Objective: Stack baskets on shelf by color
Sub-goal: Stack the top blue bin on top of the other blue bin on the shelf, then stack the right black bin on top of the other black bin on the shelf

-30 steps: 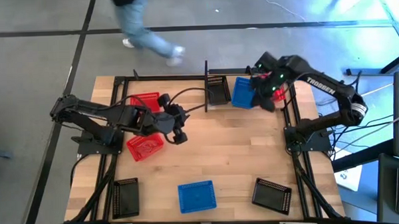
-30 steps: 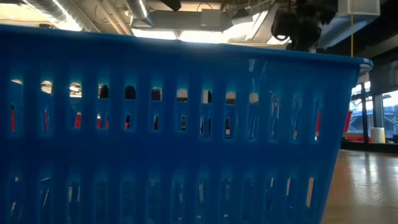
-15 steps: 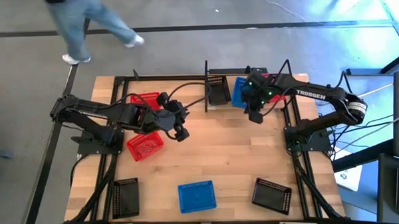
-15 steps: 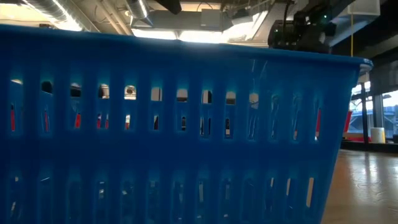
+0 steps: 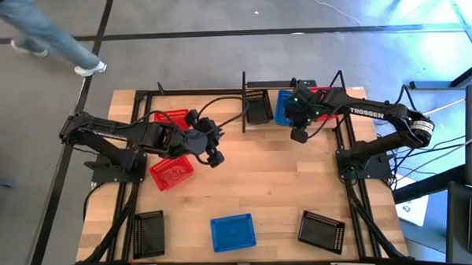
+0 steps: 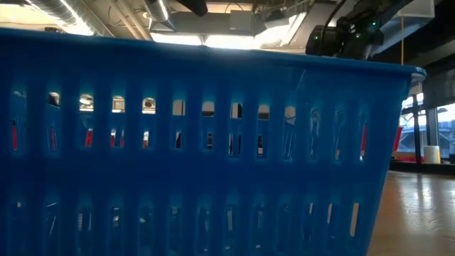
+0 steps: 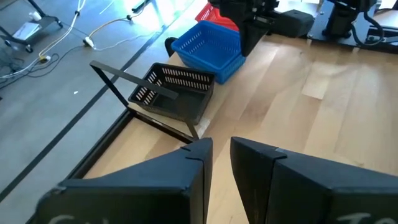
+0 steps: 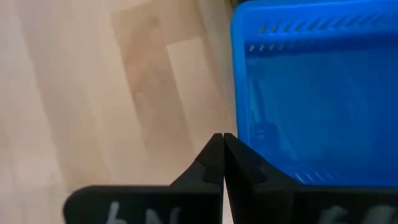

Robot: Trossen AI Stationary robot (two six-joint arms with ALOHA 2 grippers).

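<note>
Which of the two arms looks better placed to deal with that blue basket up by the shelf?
Probably the right. The right gripper sits shut at the near edge of the blue basket, empty, while the left gripper hangs over mid-table, farther off.

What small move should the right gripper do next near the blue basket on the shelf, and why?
Probably open and line up over the rim of the blue basket. The right gripper is shut on nothing, its tips just outside that rim, above the tabletop. It cannot grasp while shut.
</note>
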